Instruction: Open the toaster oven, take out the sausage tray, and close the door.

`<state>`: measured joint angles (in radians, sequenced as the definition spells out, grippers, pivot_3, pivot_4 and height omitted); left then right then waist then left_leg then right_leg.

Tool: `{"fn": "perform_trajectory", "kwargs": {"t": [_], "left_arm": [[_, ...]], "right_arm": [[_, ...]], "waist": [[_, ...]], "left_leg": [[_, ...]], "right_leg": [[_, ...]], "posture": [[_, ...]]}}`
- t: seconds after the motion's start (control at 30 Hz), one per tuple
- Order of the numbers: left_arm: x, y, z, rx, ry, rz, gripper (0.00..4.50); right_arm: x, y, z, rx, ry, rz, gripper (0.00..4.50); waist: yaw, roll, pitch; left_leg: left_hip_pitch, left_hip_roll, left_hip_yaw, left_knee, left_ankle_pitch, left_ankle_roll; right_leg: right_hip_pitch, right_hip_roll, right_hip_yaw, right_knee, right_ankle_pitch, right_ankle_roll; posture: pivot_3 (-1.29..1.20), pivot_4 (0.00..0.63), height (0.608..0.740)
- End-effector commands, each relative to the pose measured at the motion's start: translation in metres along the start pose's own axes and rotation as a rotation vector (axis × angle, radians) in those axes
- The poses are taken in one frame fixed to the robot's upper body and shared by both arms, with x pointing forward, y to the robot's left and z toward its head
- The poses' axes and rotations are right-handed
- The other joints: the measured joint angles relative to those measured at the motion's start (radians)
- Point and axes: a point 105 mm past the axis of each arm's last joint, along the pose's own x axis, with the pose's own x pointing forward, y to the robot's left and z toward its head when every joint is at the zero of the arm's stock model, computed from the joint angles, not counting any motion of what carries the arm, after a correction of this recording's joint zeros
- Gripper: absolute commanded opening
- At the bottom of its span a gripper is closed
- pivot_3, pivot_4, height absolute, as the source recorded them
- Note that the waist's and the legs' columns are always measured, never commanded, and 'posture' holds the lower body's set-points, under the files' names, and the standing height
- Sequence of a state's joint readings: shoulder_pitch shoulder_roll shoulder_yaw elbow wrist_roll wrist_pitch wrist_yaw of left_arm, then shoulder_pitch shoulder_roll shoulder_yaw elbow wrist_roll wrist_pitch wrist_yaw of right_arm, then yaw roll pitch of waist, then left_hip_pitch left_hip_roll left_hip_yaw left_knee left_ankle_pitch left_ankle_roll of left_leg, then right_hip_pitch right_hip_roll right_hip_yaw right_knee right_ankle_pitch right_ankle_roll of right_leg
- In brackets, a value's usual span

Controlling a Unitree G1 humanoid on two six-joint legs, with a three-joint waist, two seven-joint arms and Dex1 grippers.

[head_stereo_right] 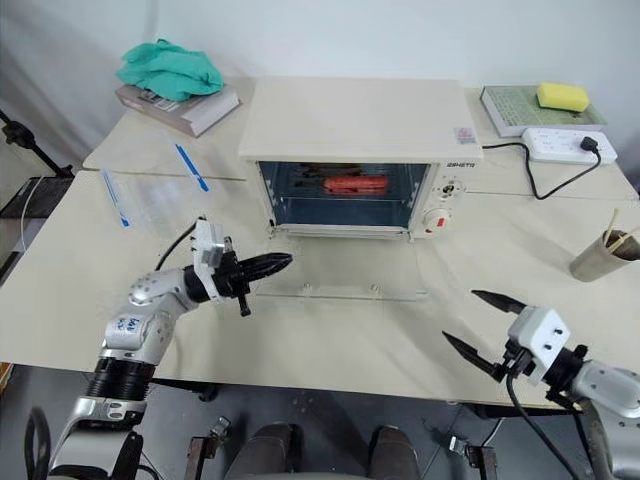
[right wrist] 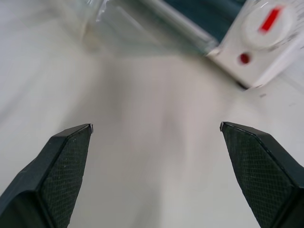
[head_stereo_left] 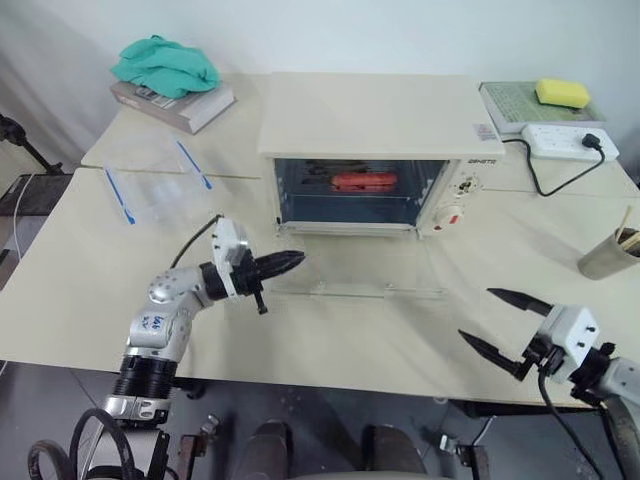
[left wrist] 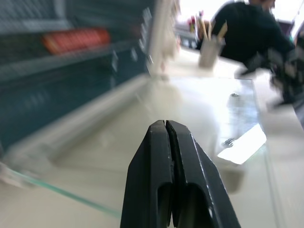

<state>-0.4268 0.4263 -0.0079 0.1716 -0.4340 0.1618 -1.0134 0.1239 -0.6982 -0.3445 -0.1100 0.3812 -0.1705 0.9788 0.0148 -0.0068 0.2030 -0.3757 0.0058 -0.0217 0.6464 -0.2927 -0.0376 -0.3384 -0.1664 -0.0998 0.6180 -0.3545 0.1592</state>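
Observation:
The cream-white toaster oven [head_stereo_left: 370,115] stands at the middle back of the table. Its glass door [head_stereo_left: 350,262] is folded down flat onto the tabletop, with the bar handle [head_stereo_left: 355,293] along the near edge. Inside the dark cavity lies the red sausage [head_stereo_left: 364,181]; the sausage tray under it is hard to make out. My left gripper [head_stereo_left: 298,260] is shut on nothing and points right, at the door's left near corner, just above the glass. My right gripper [head_stereo_left: 476,314] stands open and empty near the table's front right, apart from the door.
A book with a green cloth [head_stereo_left: 165,65] lies at the back left, and a clear plastic box [head_stereo_left: 155,180] in front of it. A power strip [head_stereo_left: 565,142], a yellow sponge [head_stereo_left: 562,92] and a cup of sticks [head_stereo_left: 608,255] sit at the right. A person [left wrist: 247,28] shows beyond the table.

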Motion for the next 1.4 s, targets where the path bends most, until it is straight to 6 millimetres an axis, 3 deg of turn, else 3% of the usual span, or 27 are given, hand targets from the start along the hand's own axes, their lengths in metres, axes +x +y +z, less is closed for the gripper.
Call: {"fn": "perform_trajectory", "kwargs": {"t": [0.03, 0.13, 0.2, 0.3, 0.43, 0.57, 0.67, 0.7, 0.87, 0.97, 1.2, 1.4], "left_arm": [[-0.002, -0.001, 0.002, 0.043, -0.005, 0.012, 0.03], [-0.009, -0.006, -0.006, 0.049, 0.004, 0.045, 0.03], [-0.016, -0.011, -0.007, 0.055, -0.009, 0.048, 0.03], [-0.029, -0.018, -0.001, 0.046, -0.072, 0.062, 0.03], [-0.038, -0.02, 0.005, 0.056, -0.114, 0.109, 1.15], [-0.072, -0.025, 0.018, 0.105, -0.185, 0.254, 2.34], [-0.084, -0.029, 0.023, 0.128, -0.205, 0.33, 3.27], [-0.086, -0.029, 0.024, 0.123, -0.212, 0.344, 3.54], [-0.086, -0.034, 0.025, 0.119, -0.215, 0.374, 3.54], [-0.084, -0.037, 0.024, 0.118, -0.213, 0.373, 3.59], [-0.083, -0.036, 0.025, 0.116, -0.213, 0.373, 3.59], [-0.081, -0.036, 0.026, 0.115, -0.214, 0.359, 3.59]], "right_arm": [[0.014, -0.013, 0.02, -0.068, -0.056, -0.01, 4.5], [0.061, -0.006, 0.046, -0.177, -0.057, 0.061, 4.5], [0.084, 0.001, 0.049, -0.223, 0.011, 0.059, 4.5], [0.115, 0.014, 0.066, -0.285, -0.043, 0.072, 4.5], [0.136, 0.012, 0.078, -0.369, -0.075, 0.014, 4.5], [0.185, 0.003, 0.086, -0.638, -0.046, -0.115, 4.5], [0.204, -0.008, 0.092, -0.836, -0.033, -0.208, 4.5], [0.208, -0.009, 0.094, -0.842, -0.04, -0.228, 4.5], [0.224, -0.006, 0.101, -0.883, -0.07, -0.269, 4.5], [0.23, 0.002, 0.099, -0.889, -0.08, -0.251, 3.97], [0.231, 0.003, 0.095, -0.919, -0.063, -0.253, 1.92], [0.233, 0.0, 0.091, -0.916, -0.025, -0.245, 1.92]], "waist": [[0.003, 0.0, 0.0], [-0.004, 0.0, 0.0], [-0.005, 0.0, 0.0], [-0.003, 0.0, 0.0], [0.009, 0.0, 0.0], [-0.01, -0.001, 0.0], [-0.02, -0.001, 0.0], [-0.019, -0.001, 0.0], [-0.02, -0.001, 0.0], [-0.023, -0.001, 0.0], [-0.026, -0.001, 0.0], [-0.029, -0.001, 0.0]], "left_leg": [[0.0, 0.0, 0.0, 0.0, 0.0, 0.0], [0.0, 0.0, 0.001, 0.001, 0.0, 0.0], [0.0, 0.001, 0.002, 0.0, 0.0, 0.0], [0.0, 0.003, 0.002, 0.0, -0.001, -0.001], [-0.002, 0.002, 0.002, 0.001, -0.001, -0.001], [-0.002, 0.003, 0.005, 0.002, -0.001, 0.0], [-0.001, 0.004, 0.005, 0.0, -0.001, -0.001], [-0.001, 0.004, 0.005, 0.0, -0.001, -0.001], [-0.002, 0.004, 0.005, 0.0, -0.001, -0.001], [-0.002, 0.005, 0.005, 0.0, -0.001, -0.001], [-0.002, 0.005, 0.005, 0.0, -0.001, -0.001], [-0.002, 0.005, 0.005, 0.0, -0.001, -0.001]], "right_leg": [[0.0, 0.0, 0.0, 0.0, 0.0, 0.0], [-0.001, 0.0, 0.002, 0.001, 0.0, 0.0], [-0.003, 0.0, 0.002, 0.002, 0.0, 0.0], [-0.004, 0.001, 0.002, 0.003, 0.0, 0.0], [-0.004, 0.001, 0.002, 0.002, 0.0, 0.0], [-0.005, 0.001, 0.003, 0.002, 0.001, -0.001], [-0.008, 0.002, 0.003, 0.004, 0.001, -0.001], [-0.008, 0.002, 0.003, 0.004, 0.001, -0.001], [-0.008, 0.002, 0.003, 0.004, 0.001, -0.001], [-0.009, 0.002, 0.003, 0.004, 0.001, -0.001], [-0.009, 0.002, 0.003, 0.004, 0.001, -0.001], [-0.009, 0.002, 0.003, 0.004, 0.001, -0.001]], "posture": [[0.0, 0.15, 0.74], [0.0, 0.15, 0.74], [0.0, 0.15, 0.74], [0.0, 0.15, 0.74], [0.0, 0.15, 0.74], [0.0, 0.15, 0.74], [0.0, 0.15, 0.74], [0.0, 0.15, 0.74], [0.0, 0.15, 0.74], [0.0, 0.15, 0.74], [0.0, 0.15, 0.74], [0.0, 0.15, 0.74]]}}
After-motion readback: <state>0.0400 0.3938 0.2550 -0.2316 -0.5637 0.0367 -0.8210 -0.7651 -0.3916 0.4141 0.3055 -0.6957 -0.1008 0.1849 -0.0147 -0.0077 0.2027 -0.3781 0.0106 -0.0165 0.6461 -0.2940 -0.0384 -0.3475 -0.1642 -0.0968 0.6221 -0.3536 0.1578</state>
